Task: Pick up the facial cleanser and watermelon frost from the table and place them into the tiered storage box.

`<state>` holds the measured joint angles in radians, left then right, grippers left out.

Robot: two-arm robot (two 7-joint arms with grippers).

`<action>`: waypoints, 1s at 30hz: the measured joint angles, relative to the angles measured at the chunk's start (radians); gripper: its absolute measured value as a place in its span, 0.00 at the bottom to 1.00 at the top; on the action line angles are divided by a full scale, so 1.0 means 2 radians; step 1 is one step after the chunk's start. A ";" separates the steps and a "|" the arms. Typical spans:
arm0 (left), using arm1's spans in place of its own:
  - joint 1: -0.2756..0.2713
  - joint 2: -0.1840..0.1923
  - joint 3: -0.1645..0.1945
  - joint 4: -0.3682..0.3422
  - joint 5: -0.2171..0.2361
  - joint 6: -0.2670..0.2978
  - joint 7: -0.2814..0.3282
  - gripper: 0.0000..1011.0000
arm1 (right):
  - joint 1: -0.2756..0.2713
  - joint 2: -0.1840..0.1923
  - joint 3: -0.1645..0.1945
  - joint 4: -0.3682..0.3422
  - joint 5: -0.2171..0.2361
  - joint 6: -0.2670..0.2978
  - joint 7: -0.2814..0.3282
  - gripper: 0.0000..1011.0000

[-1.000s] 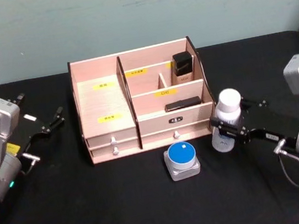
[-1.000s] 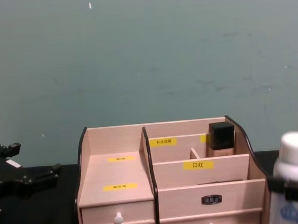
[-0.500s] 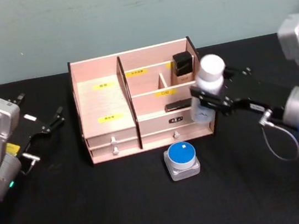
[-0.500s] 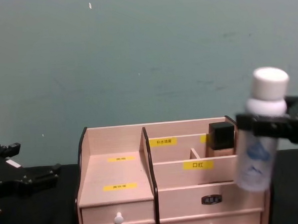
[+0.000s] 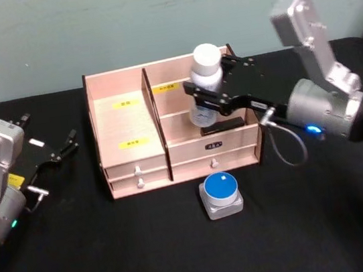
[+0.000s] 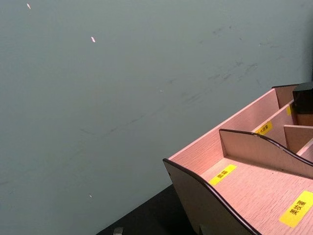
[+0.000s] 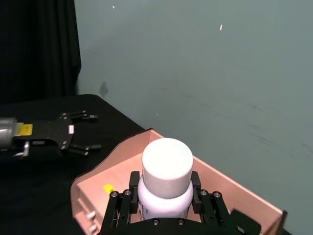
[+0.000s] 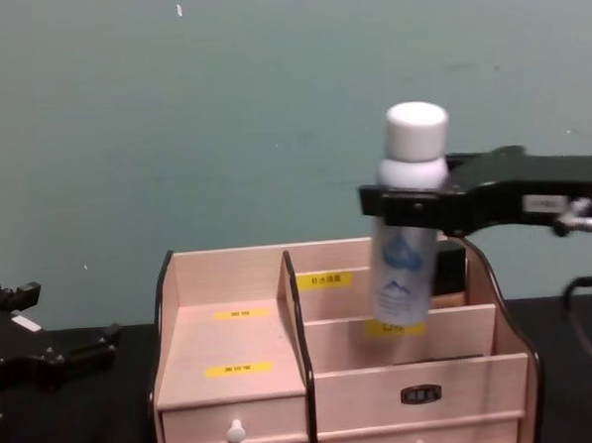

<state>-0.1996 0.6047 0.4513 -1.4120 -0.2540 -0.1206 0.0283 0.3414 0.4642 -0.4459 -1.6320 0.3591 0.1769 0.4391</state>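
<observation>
The facial cleanser (image 5: pixel 205 78), a tall white bottle with a rounded cap, hangs upright in the air over the right-hand compartments of the tiered storage box (image 5: pixel 113 75). My right gripper (image 5: pixel 207 96) is shut on its body just under the cap; the chest view shows the facial cleanser (image 8: pixel 405 260) with its base a little above the middle shelf and my right gripper (image 8: pixel 406 204) around it. The watermelon frost (image 5: pixel 221 195), a squat jar with a blue lid, stands on the table in front of the box. My left gripper (image 5: pixel 50 137) rests open, left of the box.
A black-capped bottle (image 6: pixel 304 99) stands in the box's back right compartment, and a flat black item (image 5: pixel 225 127) lies in the compartment below it. The box's left tiers (image 8: pixel 227 334) hold nothing. A black cloth (image 5: pixel 117 253) covers the table.
My right gripper has lifted the facial cleanser from the table right of the box and carried it up and left, over the box. The left arm has not moved.
</observation>
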 joint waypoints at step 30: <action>0.000 0.000 0.000 0.000 0.000 0.000 0.000 1.00 | 0.088 -0.093 -0.022 0.142 -0.055 -0.023 -0.015 0.59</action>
<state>-0.1996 0.6047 0.4514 -1.4120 -0.2539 -0.1205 0.0283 0.5168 0.2774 -0.4890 -1.3485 0.2499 0.1306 0.4086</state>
